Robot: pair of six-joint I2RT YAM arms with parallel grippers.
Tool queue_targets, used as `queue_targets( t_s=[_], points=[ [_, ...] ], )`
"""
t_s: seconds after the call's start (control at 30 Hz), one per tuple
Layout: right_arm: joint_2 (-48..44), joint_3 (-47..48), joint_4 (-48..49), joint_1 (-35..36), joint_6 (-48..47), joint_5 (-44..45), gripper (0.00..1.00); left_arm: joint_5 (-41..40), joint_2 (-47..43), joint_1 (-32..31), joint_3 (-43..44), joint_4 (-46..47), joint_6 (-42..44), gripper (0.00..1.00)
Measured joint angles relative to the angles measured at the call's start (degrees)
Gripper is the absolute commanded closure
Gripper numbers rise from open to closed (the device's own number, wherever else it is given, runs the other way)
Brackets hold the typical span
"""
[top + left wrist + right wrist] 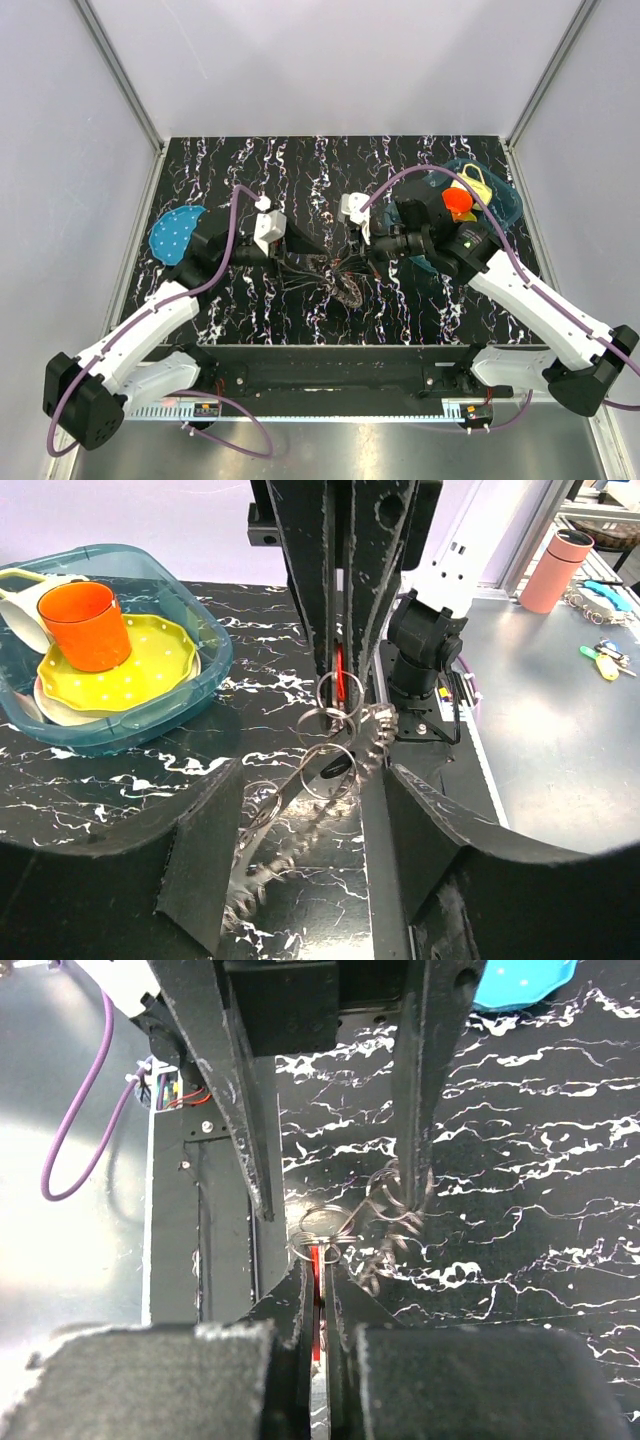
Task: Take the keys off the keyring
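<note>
The keys (340,282) hang as a dull grey toothed bunch just above the black marbled table, between the two arms. My right gripper (320,1270) is shut on the small red piece (318,1257), edge-on between its pads. Thin linked rings sit just beyond its tips, among them the keyring (330,765). From there the keys (262,865) trail down and slightly to the right. My left gripper (312,780) is open, and its fingers (200,860) straddle the rings and keys. One left fingertip (410,1190) stands against the ring cluster. In the top view the left gripper (305,250) faces the right gripper (365,245).
A teal bin (200,685) at the table's far right holds a yellow plate (150,665), an orange cup (88,625) and a white mug (25,610). A blue disc (178,232) lies at the left edge. A pink tumbler (560,570) stands off the table.
</note>
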Motion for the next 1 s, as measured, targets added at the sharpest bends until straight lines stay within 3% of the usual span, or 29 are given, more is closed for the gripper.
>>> queue_targets(
  t_s=[0.7,1.0],
  points=[
    [0.24,1.51,1.09,0.0,4.09,1.92,1.0,-13.53,-3.23,-5.49,0.0,-4.48,9.33,0.32],
    [1.01,1.64,1.44,0.0,4.83,1.75,1.0,-21.29,-4.81,-7.76,0.0,-4.79,12.04,0.36]
  ],
)
